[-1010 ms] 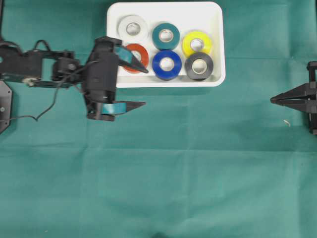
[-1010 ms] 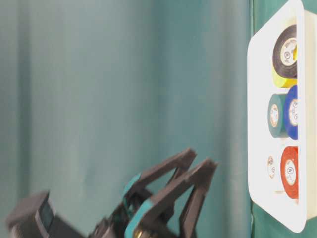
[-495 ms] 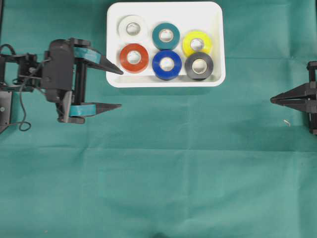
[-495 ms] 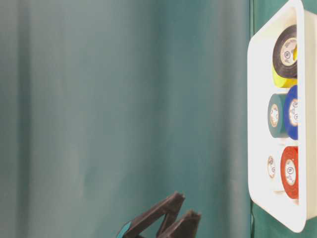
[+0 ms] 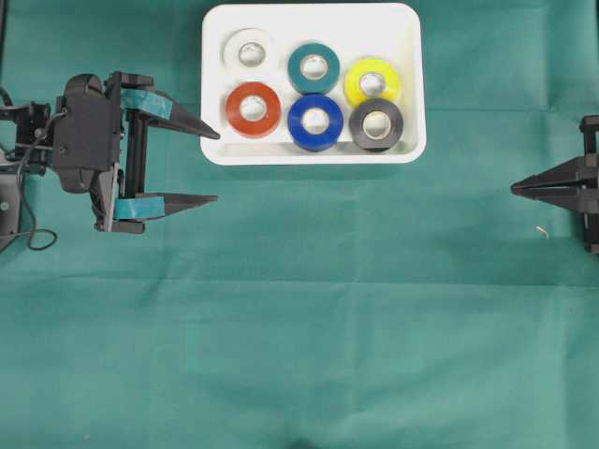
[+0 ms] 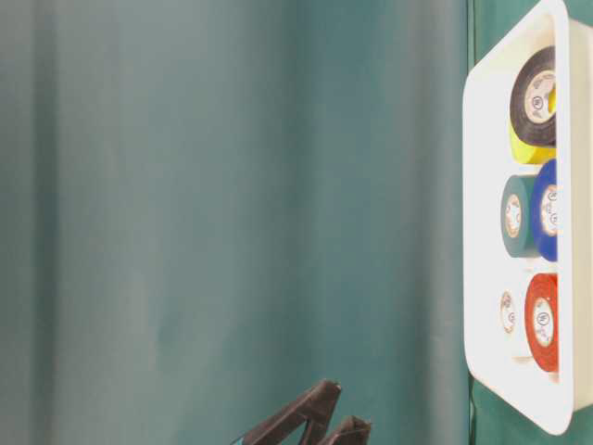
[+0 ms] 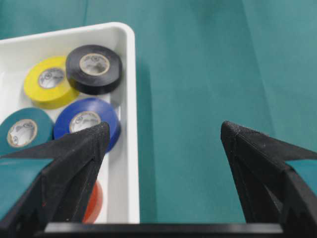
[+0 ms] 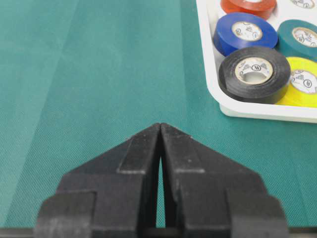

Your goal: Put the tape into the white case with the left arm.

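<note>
A green cloth [image 5: 328, 327] covers the counter. Six tape rolls [image 5: 316, 122] lie inside the white case [image 5: 407, 84] at the far side. Left tool [image 5: 211, 166] gapes empty beside it; right tool [image 5: 517, 189] is closed.

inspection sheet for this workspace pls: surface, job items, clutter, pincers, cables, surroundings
Surface: wrinkled green cloth.
Job's things: shallow white rectangular plastic case holds six tape rolls: white, teal, yellow, red, blue, black.
Clutter: small pale scrap near the right pincer.
Grippers: left pincer open, empty, beside the case; right pincer shut, empty.
Cables: black cable at the left arm.
Surroundings: nothing seen.
</note>
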Robot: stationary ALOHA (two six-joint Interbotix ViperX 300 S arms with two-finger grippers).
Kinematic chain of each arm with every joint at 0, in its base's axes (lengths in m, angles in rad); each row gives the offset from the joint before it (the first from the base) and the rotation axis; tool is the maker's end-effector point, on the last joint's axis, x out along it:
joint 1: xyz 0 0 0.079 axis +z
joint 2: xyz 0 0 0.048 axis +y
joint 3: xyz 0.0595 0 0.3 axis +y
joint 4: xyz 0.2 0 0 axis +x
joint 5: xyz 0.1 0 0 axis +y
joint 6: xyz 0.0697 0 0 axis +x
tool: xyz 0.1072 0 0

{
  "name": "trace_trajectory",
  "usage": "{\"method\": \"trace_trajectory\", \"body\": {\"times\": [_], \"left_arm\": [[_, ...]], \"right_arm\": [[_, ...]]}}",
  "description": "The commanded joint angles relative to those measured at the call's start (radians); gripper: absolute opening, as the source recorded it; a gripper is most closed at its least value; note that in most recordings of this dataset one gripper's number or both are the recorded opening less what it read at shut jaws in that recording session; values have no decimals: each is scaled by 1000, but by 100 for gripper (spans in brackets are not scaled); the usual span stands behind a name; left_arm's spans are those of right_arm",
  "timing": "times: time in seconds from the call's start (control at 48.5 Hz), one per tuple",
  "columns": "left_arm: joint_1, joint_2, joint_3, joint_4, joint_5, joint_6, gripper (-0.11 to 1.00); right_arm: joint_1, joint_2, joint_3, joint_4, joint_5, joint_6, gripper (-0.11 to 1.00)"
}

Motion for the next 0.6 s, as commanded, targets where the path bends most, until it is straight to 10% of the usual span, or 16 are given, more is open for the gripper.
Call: {"method": "trace_trajectory", "body": {"times": [0.0, 0.577], "left_arm": [[-3, -14, -11, -2, -11, -2, 93], [-3, -245, 126, -3, -3, -35, 93]], "right_arm": [[-2, 5, -11, 0, -11, -2, -9], [-2, 6, -11, -2, -11, 0, -9]]}}
